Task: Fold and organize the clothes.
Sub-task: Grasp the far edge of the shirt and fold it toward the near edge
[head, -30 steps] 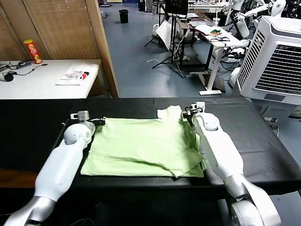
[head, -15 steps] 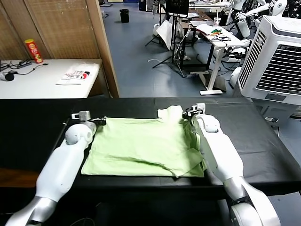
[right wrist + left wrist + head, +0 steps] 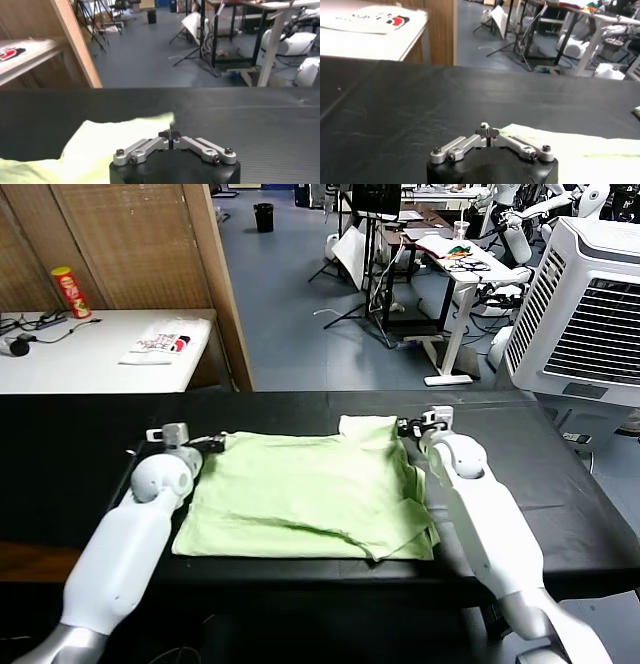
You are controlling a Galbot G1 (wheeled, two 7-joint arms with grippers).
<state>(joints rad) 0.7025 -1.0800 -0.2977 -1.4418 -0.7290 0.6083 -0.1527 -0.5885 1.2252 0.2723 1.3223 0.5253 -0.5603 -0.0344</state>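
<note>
The pale light-green short-sleeved shirt of thin fabric [image 3: 310, 494] lies spread on the long black desk [image 3: 60, 454], roughly at its middle, its long axis running across the desk from the robot's left to its right. Its far edge is straight and taut; one sleeve [image 3: 368, 429] sticks out toward the far side near the right end, and the near right corner is folded over in loose layers.

The left claw [image 3: 207, 443] sits at the shirt's far left corner, jaws pressed together on the cloth edge (the left wrist view shows the fingertips meeting on the pale hem [image 3: 487, 131]). The right claw [image 3: 410, 425] is at the far right corner by the sleeve, likewise closed on the fabric [image 3: 170, 134].

Behind the desk stand a wooden partition [image 3: 140, 244] and a white side table [image 3: 90, 354] carrying a red-and-yellow can [image 3: 70, 292] and a white printed packet [image 3: 160, 342]. A grey-blue floor [image 3: 300, 304] stretches back, with a white cooling unit [image 3: 590, 314] at the right.
</note>
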